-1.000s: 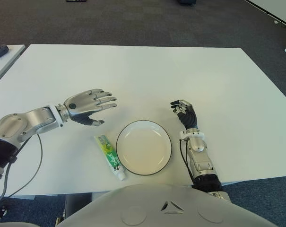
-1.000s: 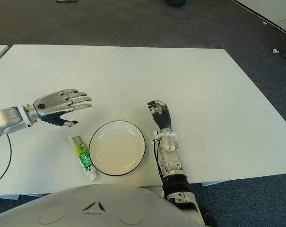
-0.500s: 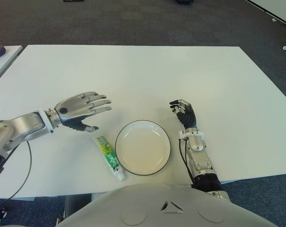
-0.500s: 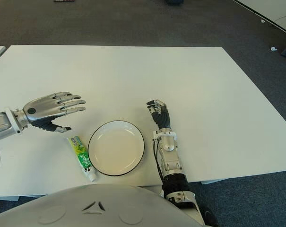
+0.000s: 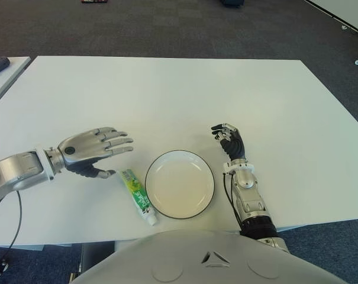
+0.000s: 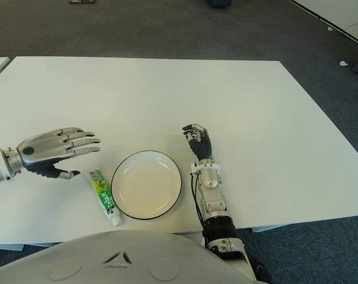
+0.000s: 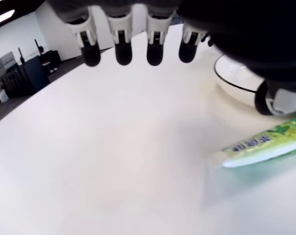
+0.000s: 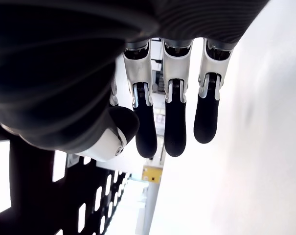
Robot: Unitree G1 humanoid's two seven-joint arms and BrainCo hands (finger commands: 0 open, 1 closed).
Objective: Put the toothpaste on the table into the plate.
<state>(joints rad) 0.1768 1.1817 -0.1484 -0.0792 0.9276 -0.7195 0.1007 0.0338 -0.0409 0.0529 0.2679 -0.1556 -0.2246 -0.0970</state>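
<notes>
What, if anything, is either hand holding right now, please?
Nothing: the left hand is open beside the toothpaste, and the right hand holds nothing.

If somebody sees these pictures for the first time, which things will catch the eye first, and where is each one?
The open left hand hangs over the white table, just left of the green toothpaste. The tube lies flat beside the left rim of the empty black-rimmed plate. The right hand shows right of the plate, holding nothing.
</notes>
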